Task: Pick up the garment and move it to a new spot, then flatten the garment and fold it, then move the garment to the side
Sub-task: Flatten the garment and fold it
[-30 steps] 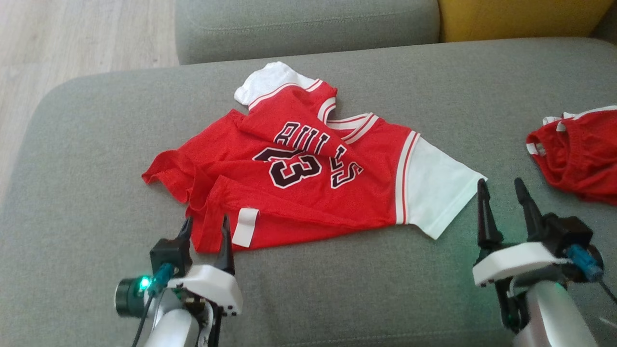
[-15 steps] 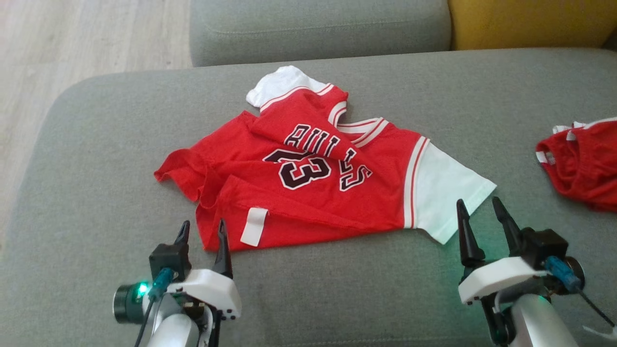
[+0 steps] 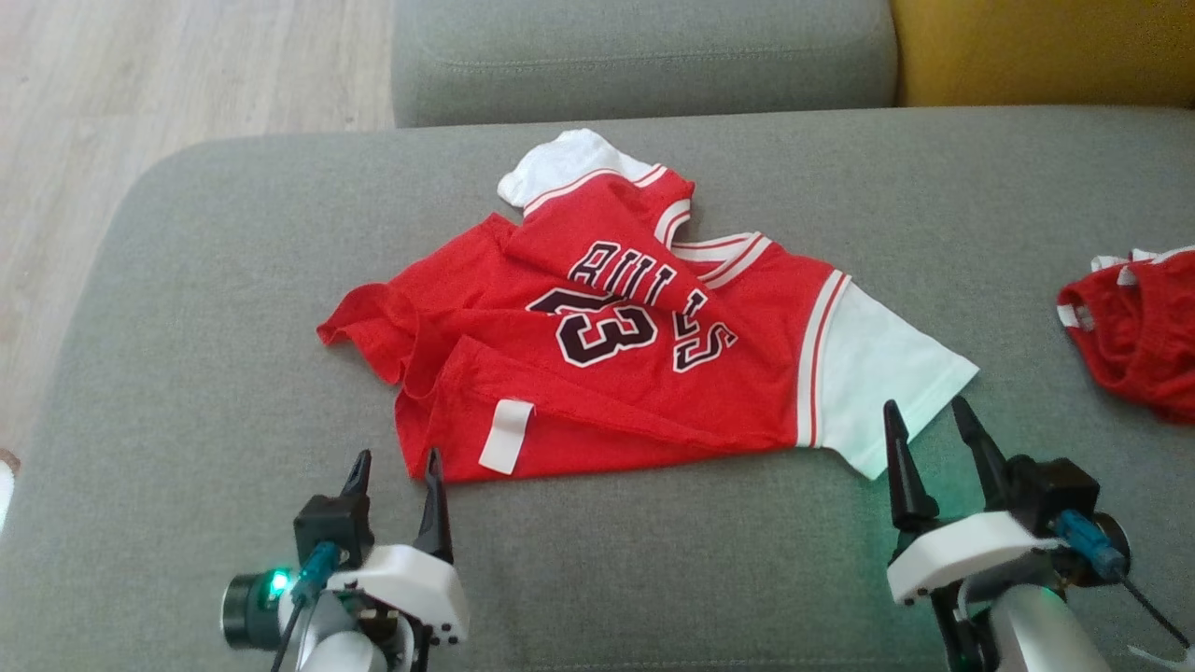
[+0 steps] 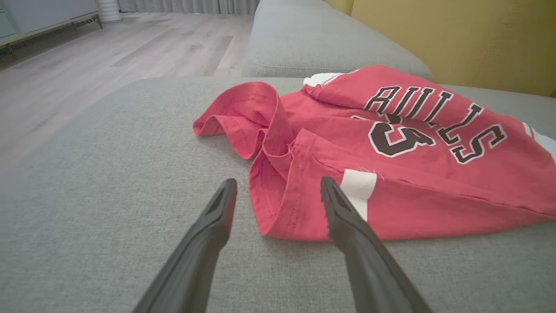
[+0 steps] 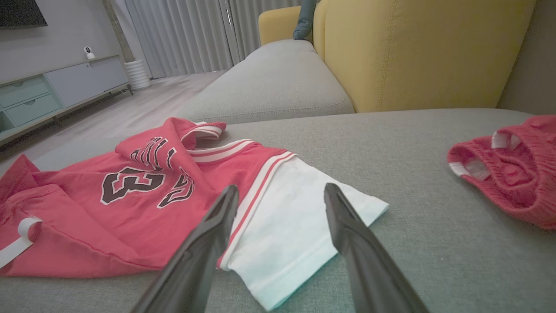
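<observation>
Jersey (image 3: 616, 345) lies rumpled mid-sofa (image 3: 187, 373), a fold hiding part of its lettering. Left gripper (image 3: 396, 457), jaws apart and empty, sits at its 7 o'clock corner. Right gripper (image 3: 925, 404), likewise spread, is at 4 o'clock by the white sleeve (image 3: 878, 373). At 3 o'clock, red cloth (image 3: 1134, 327) is cut off by the frame edge.

The jersey (image 3: 597, 392) is folded over on itself, so the flap covers part of the 23. The other red garment (image 3: 1139, 327) runs off the right edge, can't tell what it is. The white tag (image 3: 505, 436) is too small to read.
</observation>
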`<state>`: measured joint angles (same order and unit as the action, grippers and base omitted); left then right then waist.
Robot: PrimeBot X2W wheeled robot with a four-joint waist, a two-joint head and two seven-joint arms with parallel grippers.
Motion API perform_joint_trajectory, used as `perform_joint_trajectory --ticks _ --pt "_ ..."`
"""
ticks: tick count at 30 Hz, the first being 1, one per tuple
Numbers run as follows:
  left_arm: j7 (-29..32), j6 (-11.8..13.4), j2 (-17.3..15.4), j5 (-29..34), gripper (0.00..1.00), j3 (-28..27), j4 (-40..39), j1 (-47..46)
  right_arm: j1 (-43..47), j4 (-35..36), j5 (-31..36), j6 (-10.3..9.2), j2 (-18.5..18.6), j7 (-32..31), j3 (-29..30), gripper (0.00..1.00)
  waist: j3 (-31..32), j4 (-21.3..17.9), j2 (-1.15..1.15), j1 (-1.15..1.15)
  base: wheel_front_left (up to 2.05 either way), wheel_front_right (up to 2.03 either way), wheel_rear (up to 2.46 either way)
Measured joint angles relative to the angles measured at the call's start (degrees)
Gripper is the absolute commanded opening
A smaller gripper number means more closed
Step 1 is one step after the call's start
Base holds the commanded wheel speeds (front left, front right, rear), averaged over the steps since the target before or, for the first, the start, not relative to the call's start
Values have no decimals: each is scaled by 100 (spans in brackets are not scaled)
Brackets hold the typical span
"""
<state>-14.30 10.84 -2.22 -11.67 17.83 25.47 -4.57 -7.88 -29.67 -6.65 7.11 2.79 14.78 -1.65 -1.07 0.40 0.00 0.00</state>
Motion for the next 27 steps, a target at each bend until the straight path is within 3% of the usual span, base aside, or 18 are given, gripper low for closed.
perform_joint_trajectory --ticks 6,15,27 --pt "0 -212 -15 -5 100 211 -79 -137 22 94 0 0 -2 0 -34 100 -263 -60 0 0 0 0 0" --pt "0 -498 -10 -159 100 354 253 -1118 -250 153 -98 0 -2 0 -88 100 -786 -258 0 1 0 0 0" --pt "0 -703 9 -160 100 -157 743 -1635 -471 220 -246 0 -1 0 -131 100 -1209 -470 0 1 0 0 0"
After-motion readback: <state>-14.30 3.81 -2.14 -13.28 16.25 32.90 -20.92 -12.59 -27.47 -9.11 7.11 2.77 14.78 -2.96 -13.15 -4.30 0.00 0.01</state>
